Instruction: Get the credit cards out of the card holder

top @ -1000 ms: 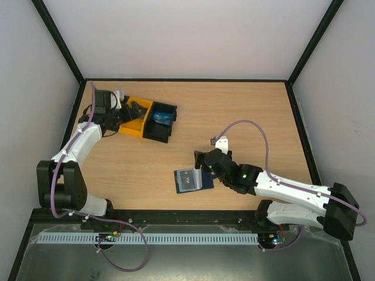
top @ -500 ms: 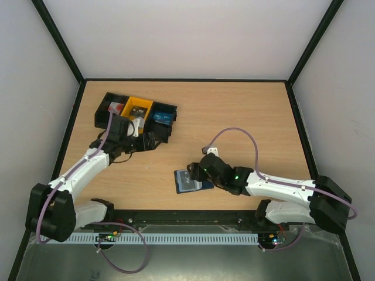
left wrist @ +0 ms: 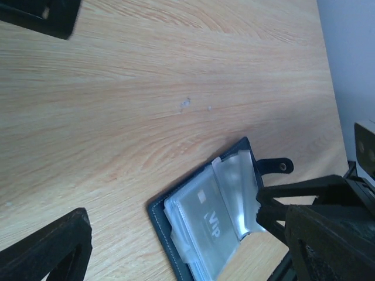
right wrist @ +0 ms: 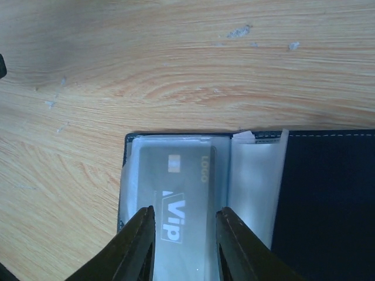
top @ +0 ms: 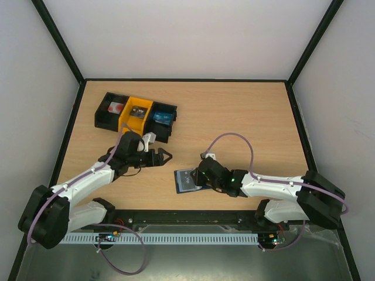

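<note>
Right wrist: right hand point(right wrist: 186, 213) narrowed over credit card point(right wrist: 176, 175) in card holder point(right wrist: 322, 199), not yet grasping; left hand point(top: 163, 156) released.

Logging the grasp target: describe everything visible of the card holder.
The card holder lies open and flat on the wooden table. Dark cover with pale stitching, snap tab, clear plastic sleeves; the top one shows a grey card marked VIP. The right gripper straddles that sleeve, fingertips still just above it.

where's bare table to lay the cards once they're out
The wide far-right stretch of the table, between the bins and the right wall, is bare. Crowded: near centre, where the left gripper and right gripper flank the card holder.
</note>
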